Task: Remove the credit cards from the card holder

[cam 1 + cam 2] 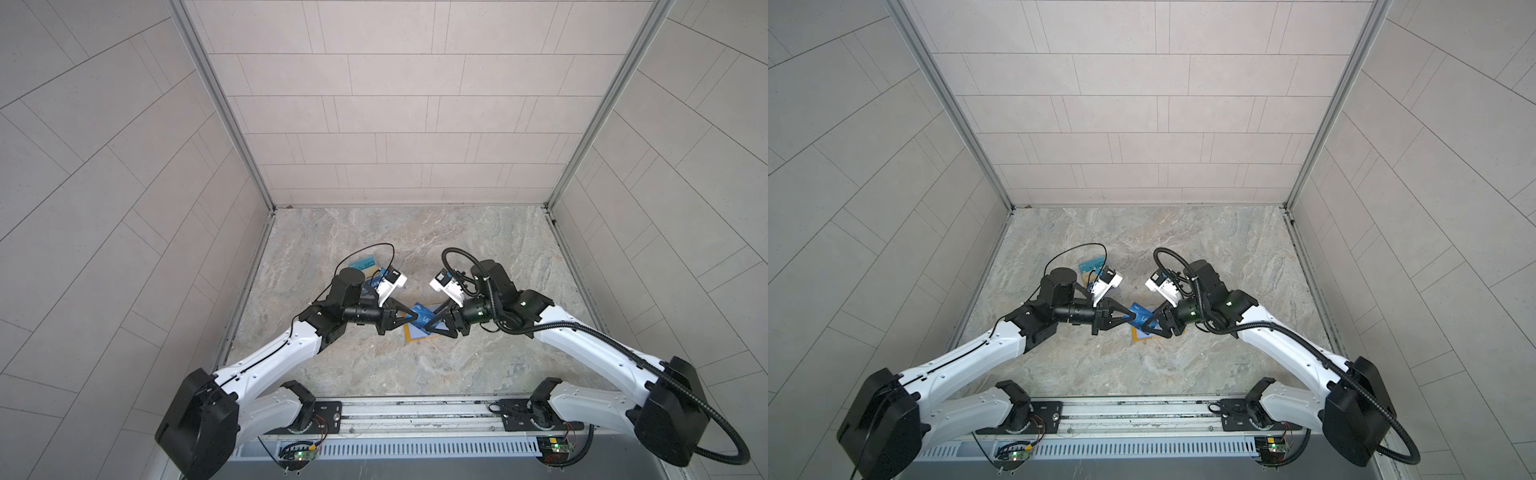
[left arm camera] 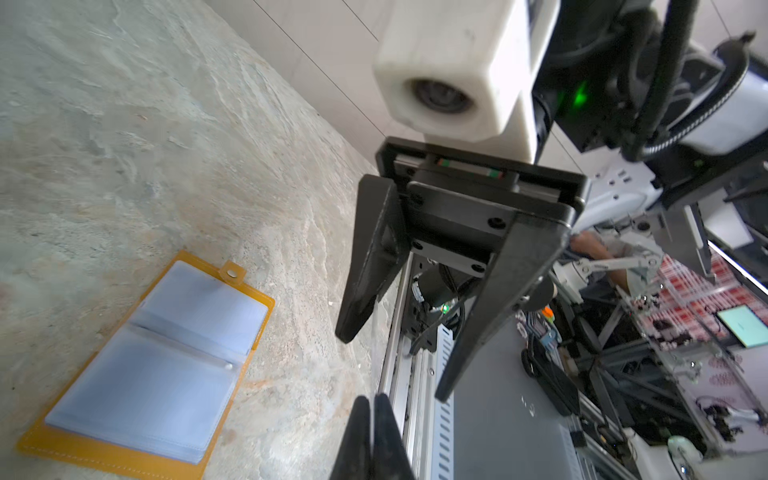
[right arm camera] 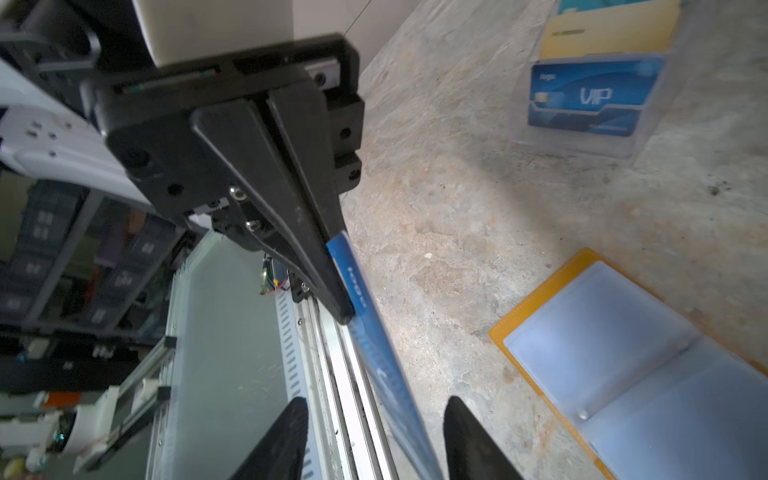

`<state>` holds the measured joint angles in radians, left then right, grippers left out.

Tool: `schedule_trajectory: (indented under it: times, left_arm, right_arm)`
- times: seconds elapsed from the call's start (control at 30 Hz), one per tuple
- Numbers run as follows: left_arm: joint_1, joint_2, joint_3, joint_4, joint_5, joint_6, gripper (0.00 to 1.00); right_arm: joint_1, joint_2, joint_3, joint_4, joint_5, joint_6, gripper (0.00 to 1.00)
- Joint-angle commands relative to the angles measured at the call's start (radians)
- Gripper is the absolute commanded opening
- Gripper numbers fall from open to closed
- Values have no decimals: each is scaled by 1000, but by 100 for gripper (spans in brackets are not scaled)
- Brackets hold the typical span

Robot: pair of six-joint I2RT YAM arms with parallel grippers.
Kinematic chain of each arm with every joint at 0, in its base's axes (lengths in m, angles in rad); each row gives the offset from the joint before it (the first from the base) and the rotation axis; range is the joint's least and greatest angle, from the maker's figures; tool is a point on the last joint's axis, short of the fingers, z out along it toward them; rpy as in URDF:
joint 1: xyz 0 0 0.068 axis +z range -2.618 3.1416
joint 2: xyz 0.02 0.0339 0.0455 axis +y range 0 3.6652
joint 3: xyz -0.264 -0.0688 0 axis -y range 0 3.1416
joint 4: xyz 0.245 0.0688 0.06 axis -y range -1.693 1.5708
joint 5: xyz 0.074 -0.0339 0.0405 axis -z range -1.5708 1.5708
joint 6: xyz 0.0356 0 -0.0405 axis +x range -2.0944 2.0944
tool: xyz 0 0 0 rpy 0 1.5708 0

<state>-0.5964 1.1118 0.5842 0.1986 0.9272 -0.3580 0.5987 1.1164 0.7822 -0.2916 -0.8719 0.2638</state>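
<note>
**Blue credit card held in the air between the two arms, above the open card holder**

The left pincer point(image 3: 343, 307) is clamped on one end of the blue credit card point(image 3: 374, 332), holding it on edge clear of the tabletop point(image 1: 478, 257) so the other end is free to take. The right pincer point(image 2: 395, 363) has its jaws apart on either side of that free end and grips nothing, which reads as a pass between the arms. Just beneath, near the middle of the tabletop, the mustard-yellow card holder point(image 3: 544, 293) lies opened flat. Its bluish clear sleeves look empty, so this card appears to be out of it. Toward the far-left corner, a clear acrylic stand point(image 3: 582, 141) carries a blue VIP card point(image 3: 590, 97) in its front tier and a gold-yellow card point(image 3: 611, 37) behind it, likely where removed cards go.
</note>
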Motion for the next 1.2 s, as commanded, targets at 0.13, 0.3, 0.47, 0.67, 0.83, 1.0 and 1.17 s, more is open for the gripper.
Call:
schedule_trajectory:
  times: [0.13,0.3,0.47,0.67,0.83,1.0,1.17]
  left_arm:
    - [-14,-18,-149,485,-211,-316,0]
    - [-43,-13,-208,654,-304,-406,0]
    - [-58,-24,-278,837,-388,-507,0]
    - [-63,-34,-309,927,-422,-562,0]
    - [-66,-53,-316,955,-436,-588,0]
    - [-83,-54,-317,996,-450,-614,0]
    - [-115,-33,-318,1013,-480,-621,0]
  right_arm:
    - [-35,-119,-134,288,121,301,68]
    - [-38,-118,-193,423,151,440,70]
    - [-42,-115,-231,572,177,555,69]
    - [-43,-134,-270,765,171,664,60]
    - [-41,-140,-276,838,169,712,53]
    - [-36,-131,-273,887,163,741,45]
    - [-23,-125,-262,913,151,759,36]
